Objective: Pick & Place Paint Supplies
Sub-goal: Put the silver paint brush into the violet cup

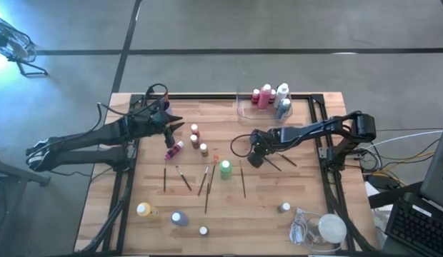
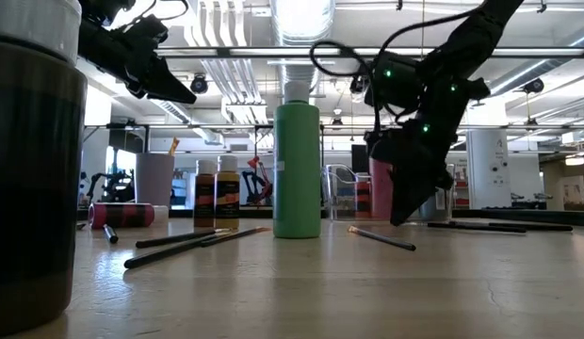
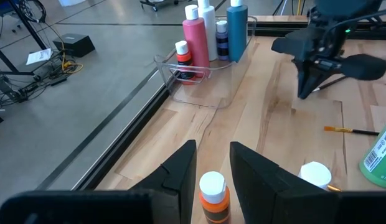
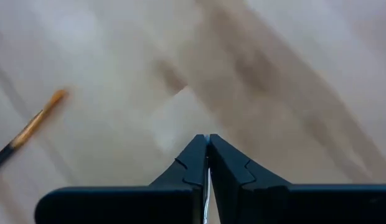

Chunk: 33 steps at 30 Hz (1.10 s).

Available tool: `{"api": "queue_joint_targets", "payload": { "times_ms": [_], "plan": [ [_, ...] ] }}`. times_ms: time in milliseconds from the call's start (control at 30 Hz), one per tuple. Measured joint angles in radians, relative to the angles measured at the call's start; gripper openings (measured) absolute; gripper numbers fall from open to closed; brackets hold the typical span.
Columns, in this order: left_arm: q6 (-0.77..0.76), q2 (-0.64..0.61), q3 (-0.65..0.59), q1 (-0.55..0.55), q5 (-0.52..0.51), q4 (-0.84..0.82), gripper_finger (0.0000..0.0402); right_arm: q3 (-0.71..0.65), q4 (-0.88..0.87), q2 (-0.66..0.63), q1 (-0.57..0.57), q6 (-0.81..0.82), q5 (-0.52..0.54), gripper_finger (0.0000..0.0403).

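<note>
Several paint bottles stand about the wooden table: a green one (image 1: 225, 169) in the middle, small brown ones (image 1: 196, 135), and a pink one (image 1: 173, 150) lying on its side. Thin dark paintbrushes (image 1: 204, 182) lie flat near the green bottle. My right gripper (image 1: 254, 158) points steeply down, shut, its tips low over the wood (image 4: 207, 137), beside two more brushes (image 1: 270, 163). My left gripper (image 1: 177, 126) hangs open above the table's far left. In its wrist view a white-capped brown bottle (image 3: 213, 194) shows below, between the fingers. My right gripper comes from above, slanting down, with its fingertips (image 2: 398, 218) just over the tabletop. No brush sticks out from between the shut fingers in its wrist view. I cannot tell whether it touches the brush (image 1: 270, 163) beside it or the wood.
A clear tray (image 1: 243, 108) at the far edge holds several bottles (image 1: 271, 96). Yellow (image 1: 144, 210) and purple (image 1: 179, 218) bottles and two small ones (image 1: 203, 230) (image 1: 284, 208) stand near the front edge. A white round lump with a cord (image 1: 329, 228) lies at the front right.
</note>
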Motion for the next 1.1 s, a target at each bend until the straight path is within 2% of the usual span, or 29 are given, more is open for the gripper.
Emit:
{"api": "queue_joint_targets", "payload": {
  "times_ms": [367, 600, 733, 967, 1100],
  "plan": [
    [0.000, 0.000, 0.000, 0.000, 0.000, 0.000, 0.0103, 0.074, 0.021, -0.159, 0.056, -0.069, 0.025, 0.0009],
    [-0.026, 0.000, 0.000, -0.001, 0.001, 0.000, 0.0103, 0.136, 0.077, -0.251, 0.117, -0.186, 0.220, 0.0008],
    [-0.038, 0.000, 0.000, -0.001, 0.003, 0.001, 0.0103, 0.144, 0.238, -0.269, 0.140, -0.314, 0.294, 0.0008],
    [-0.049, 0.001, -0.001, -0.001, 0.031, 0.049, 0.0103, 0.146, 0.560, -0.239, 0.150, -0.526, 0.291, 0.0008],
    [-0.052, 0.010, -0.033, -0.001, 0.102, 0.198, 0.0103, 0.146, 0.741, -0.189, 0.155, -0.617, 0.225, 0.0008]
  ]
}}
